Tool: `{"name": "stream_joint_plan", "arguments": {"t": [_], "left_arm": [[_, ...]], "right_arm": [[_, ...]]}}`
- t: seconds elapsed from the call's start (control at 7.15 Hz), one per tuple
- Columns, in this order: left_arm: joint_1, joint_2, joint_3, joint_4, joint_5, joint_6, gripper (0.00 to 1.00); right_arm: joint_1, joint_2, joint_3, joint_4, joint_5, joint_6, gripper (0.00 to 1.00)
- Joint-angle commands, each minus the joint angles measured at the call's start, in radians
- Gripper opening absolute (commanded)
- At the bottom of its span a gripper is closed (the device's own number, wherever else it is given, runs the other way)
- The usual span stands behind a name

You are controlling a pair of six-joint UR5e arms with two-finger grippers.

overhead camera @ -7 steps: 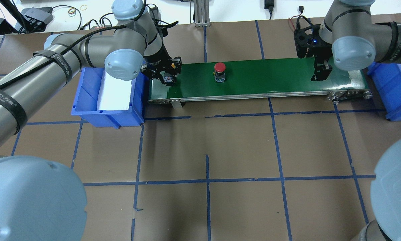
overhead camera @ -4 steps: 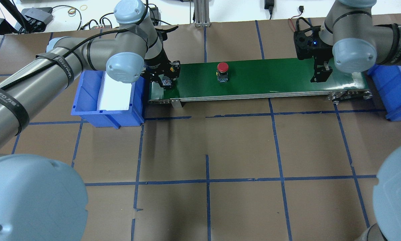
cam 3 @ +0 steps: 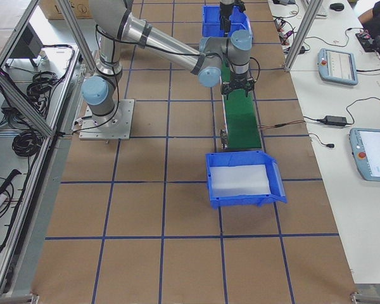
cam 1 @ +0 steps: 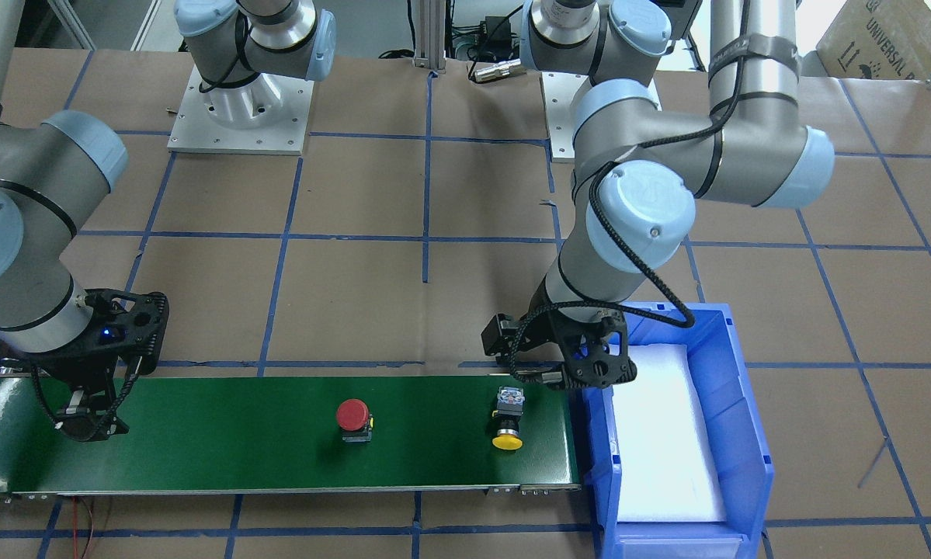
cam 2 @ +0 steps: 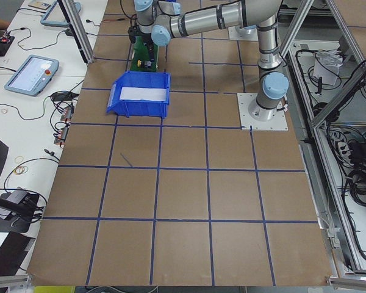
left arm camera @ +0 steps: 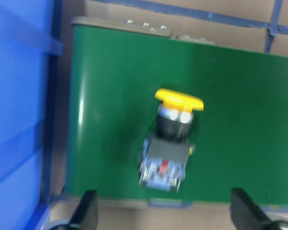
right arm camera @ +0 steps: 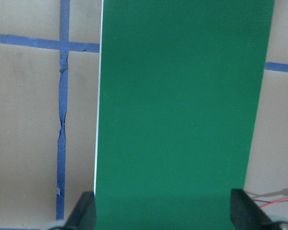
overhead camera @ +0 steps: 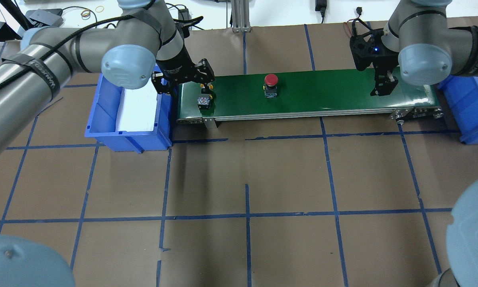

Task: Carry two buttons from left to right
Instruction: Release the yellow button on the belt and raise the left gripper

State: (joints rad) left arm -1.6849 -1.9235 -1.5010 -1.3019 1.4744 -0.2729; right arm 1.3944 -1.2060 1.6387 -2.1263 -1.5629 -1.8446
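At left end of green conveyor belt [overhead camera: 322,89], yellow-cap button [left arm camera: 170,143] lies on its side, cap twd far edge, nothing gripping it. Just above it hangs left gripper [left arm camera: 165,218], jaws wide, empty, next to left blue bin [overhead camera: 103,107]. Further right, red-cap button [overhead camera: 270,83] stands upright, a bit left of belt's mid. Over belt's right end, right gripper [right arm camera: 165,215] has jaws wide too, w/ nothing btwn them; right blue bin [overhead camera: 468,107] sits just beyond.

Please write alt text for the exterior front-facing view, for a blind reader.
On a green conveyor belt, the yellow button lies on its side near the blue bin and the red button stands mid-belt. The open left gripper hangs near the yellow one, the open right gripper over the belt's other end.
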Motion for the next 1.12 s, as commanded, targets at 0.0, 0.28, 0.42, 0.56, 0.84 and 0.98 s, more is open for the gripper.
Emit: {"name": "stream_joint_plan", "arguments": {"t": [0.0,0.28,0.42,0.56,0.84,0.98], "left_arm": [[0.057,0.186,-0.011,-0.219,0.149,0.105,1.0],[0.12,0.358,-0.011,-0.445,0.168,0.213,1.0],[0.119,0.395,-0.011,-0.445,0.165,0.215,1.0],[0.132,0.383,-0.019,-0.432,0.156,0.219,1.0],[0.139,0.374,-0.028,-0.37,0.121,0.236,1.0],[0.137,0.374,-0.022,-0.384,0.128,0.376,1.0]], "right_arm": [[0.0,0.006,-0.002,0.003,0.003,-0.007,0.99],[0.0,0.008,-0.003,-0.001,-0.002,-0.071,1.0],[0.0,0.009,0.0,-0.003,-0.018,-0.076,1.0],[0.0,0.009,0.001,-0.003,-0.038,-0.073,1.0],[-0.002,0.011,-0.002,0.003,-0.028,0.038,1.0],[-0.002,0.016,-0.002,0.005,-0.026,0.06,0.99]]}}
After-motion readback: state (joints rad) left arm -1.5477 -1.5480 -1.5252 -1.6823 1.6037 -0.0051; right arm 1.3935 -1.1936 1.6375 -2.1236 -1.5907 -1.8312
